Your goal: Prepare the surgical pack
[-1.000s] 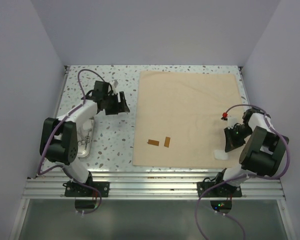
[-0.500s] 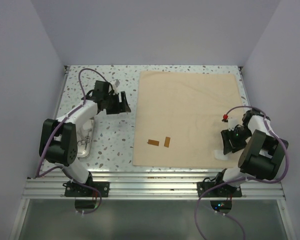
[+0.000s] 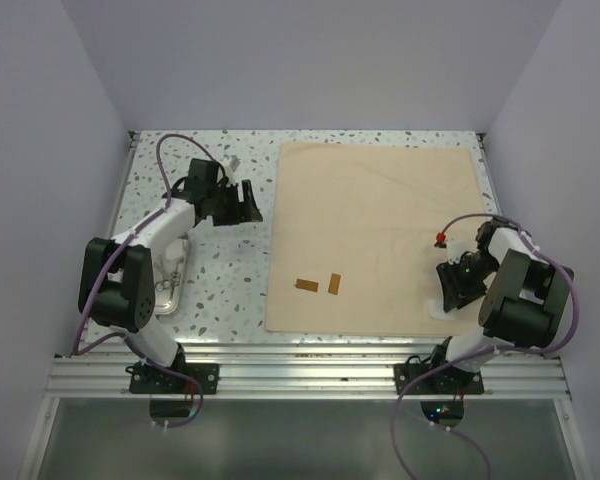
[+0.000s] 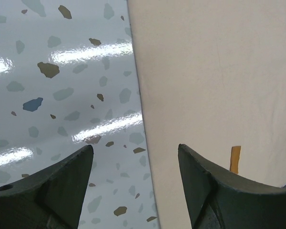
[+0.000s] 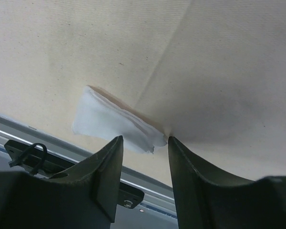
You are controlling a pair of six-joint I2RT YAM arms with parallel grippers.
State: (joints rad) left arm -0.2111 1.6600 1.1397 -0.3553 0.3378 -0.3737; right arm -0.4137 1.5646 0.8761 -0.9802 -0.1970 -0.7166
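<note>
The surgical pack lies in parts. A large tan cloth (image 3: 380, 225) is spread flat on the table's right half, with two brown strips (image 3: 320, 285) near its front left. White gauze pads (image 5: 112, 121) rest on the cloth's near right edge. My right gripper (image 5: 144, 143) hovers open just above them, the gauze's frayed end lying between its fingertips, which do not pinch it. On the left a steel tray (image 3: 187, 250) holds thin metal instruments (image 3: 167, 283). My left gripper (image 4: 133, 148) is open and empty over the cloth's left edge (image 4: 143, 119). One brown strip (image 4: 235, 160) shows beside its right finger.
Speckled tabletop (image 3: 225, 270) lies between tray and cloth. A ribbed metal rail (image 3: 310, 365) runs along the near edge, just below the gauze (image 3: 440, 306). Grey walls enclose the table on three sides.
My right gripper went from shut to open and shifted a little left over the gauze. The left gripper edged slightly toward the cloth, still open.
</note>
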